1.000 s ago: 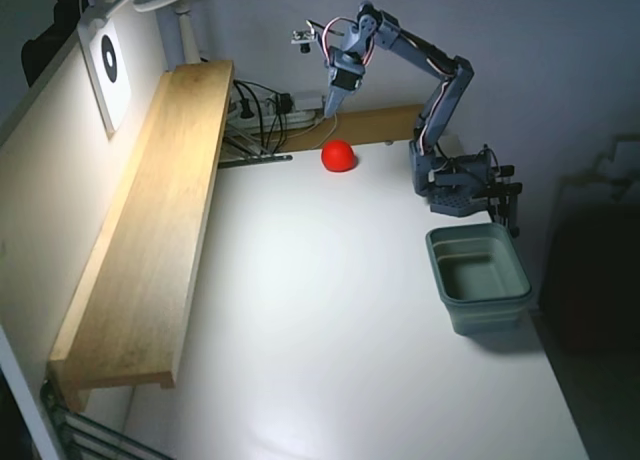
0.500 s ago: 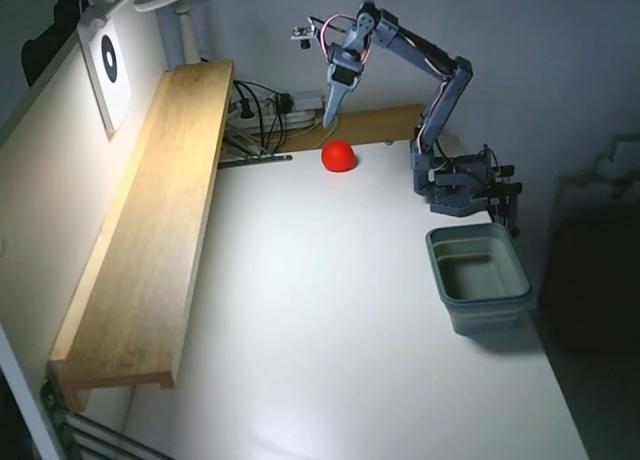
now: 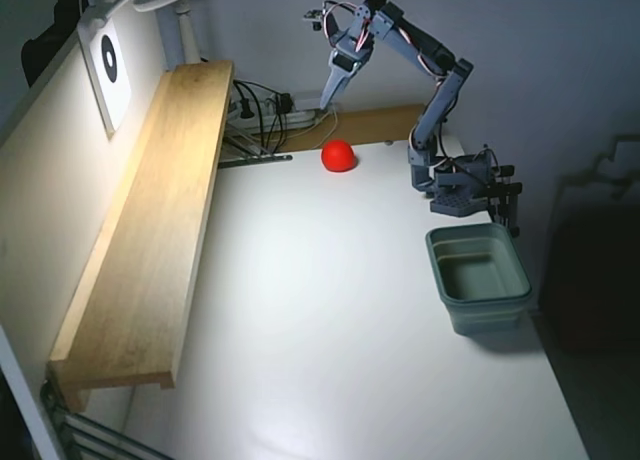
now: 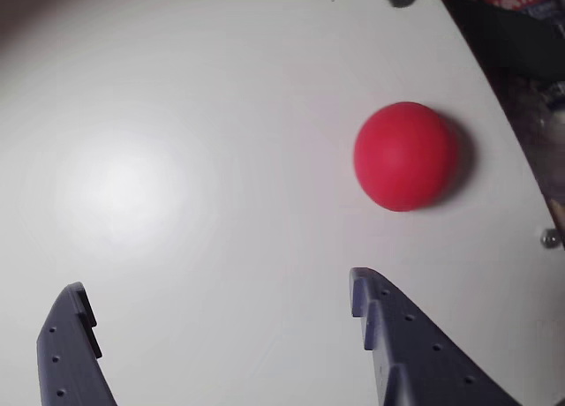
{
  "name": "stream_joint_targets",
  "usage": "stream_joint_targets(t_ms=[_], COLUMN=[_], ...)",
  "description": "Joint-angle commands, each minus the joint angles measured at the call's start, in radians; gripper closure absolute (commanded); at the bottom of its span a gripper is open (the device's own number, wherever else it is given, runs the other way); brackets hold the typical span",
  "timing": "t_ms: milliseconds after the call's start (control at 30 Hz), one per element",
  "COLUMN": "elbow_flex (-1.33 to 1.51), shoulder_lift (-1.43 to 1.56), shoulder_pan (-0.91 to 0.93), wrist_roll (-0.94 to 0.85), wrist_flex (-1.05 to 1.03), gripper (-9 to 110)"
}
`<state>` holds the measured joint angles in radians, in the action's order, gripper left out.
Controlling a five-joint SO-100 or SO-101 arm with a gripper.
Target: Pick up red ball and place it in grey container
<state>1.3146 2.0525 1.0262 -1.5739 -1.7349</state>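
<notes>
The red ball (image 3: 339, 155) rests on the white table near its far edge; in the wrist view the red ball (image 4: 405, 156) lies ahead of the fingers and to the right. My gripper (image 3: 325, 98) hangs in the air above and slightly in front of the ball, not touching it. In the wrist view the gripper (image 4: 216, 304) is open, its two blue-grey fingers wide apart with nothing between them. The grey container (image 3: 480, 278) stands empty at the table's right edge, in front of the arm's base.
A long wooden shelf (image 3: 150, 220) runs along the left wall. Cables and a power strip (image 3: 262, 110) lie behind the ball. The arm's base (image 3: 462, 185) is clamped at the right edge.
The gripper has moved across at about the same height, and the arm's upper joint has lifted. The ball and the container have stayed put.
</notes>
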Motion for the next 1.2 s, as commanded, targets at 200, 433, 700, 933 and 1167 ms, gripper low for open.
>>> stream_joint_targets(t_ms=[200,433,700,933,1167], elbow_flex=[0.008,0.008,0.008,-0.002,-0.043], shoulder_lift=[0.029,0.029,0.029,-0.001,-0.095], shoulder_pan=[0.218,0.216,0.216,0.216,0.216], wrist_roll=[0.003,0.003,0.003,0.003,0.003], wrist_flex=[-0.010,-0.010,-0.010,-0.010,-0.001], gripper=[63,63,63,63,63])
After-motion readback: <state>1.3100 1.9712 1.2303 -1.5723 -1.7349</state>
